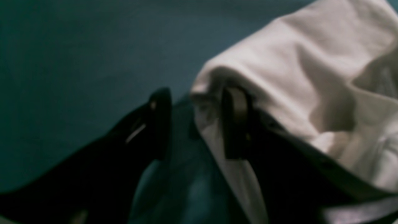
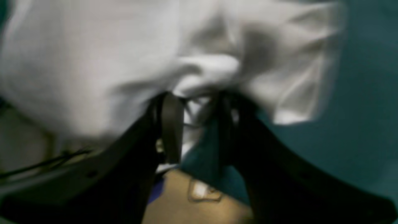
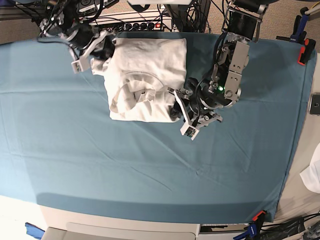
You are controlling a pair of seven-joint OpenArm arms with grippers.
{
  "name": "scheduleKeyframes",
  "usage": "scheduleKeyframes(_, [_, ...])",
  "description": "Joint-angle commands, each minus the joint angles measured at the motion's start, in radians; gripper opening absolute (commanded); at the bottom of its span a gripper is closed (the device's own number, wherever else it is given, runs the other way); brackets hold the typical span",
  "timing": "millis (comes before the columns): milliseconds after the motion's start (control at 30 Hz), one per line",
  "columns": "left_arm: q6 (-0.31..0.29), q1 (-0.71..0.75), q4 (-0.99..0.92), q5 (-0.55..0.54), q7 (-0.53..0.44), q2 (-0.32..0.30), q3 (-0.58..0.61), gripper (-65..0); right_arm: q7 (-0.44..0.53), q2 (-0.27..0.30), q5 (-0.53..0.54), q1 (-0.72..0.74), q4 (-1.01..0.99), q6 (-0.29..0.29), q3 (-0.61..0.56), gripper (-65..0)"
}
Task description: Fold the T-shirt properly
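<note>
Base view: T-shirt (image 3: pixel 145 75) lies bunched between left gripper (image 3: pixel 181 111) and right gripper (image 3: pixel 97 52), both parted.

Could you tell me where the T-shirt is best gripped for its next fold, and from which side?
Probably the T-shirt at its near bottom corners, coming in low from its left and right sides: the bundle lies flat on the teal cover, and those stacked edges look thin enough to pinch.

Teal-covered table (image 3: pixel 150 175); a white T-shirt (image 3: pixel 145 75), apparently folded, lies near its far edge.
</note>
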Motion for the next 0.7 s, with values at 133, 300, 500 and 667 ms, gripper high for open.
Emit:
scheduleKeyframes(133, [0.003,-0.021,0.017,0.013,-0.016,0.0,-0.043,-37.3,0.022,0.059,-0.041,0.044,0.013,-0.011,0.005,-45.4])
scheduleKeyframes(300, [0.003,-0.021,0.017,0.032,-0.016,0.0,-0.103,-37.3,0.018,0.063,-0.106,0.043,0.013,-0.014,0.026,-45.4])
scheduleKeyframes(500, [0.003,-0.02,0.017,0.042,-0.005,-0.097,-0.195,-37.3,0.053,0.096,-0.14,0.043,0.013,-0.055,0.157,-45.4])
scheduleKeyframes(667, [-0.001,-0.011,0.021,-0.076,0.096,-0.214,-0.277,-40.7,0.023,0.17,-0.111,0.042,0.013,-0.06,0.287,-45.4])
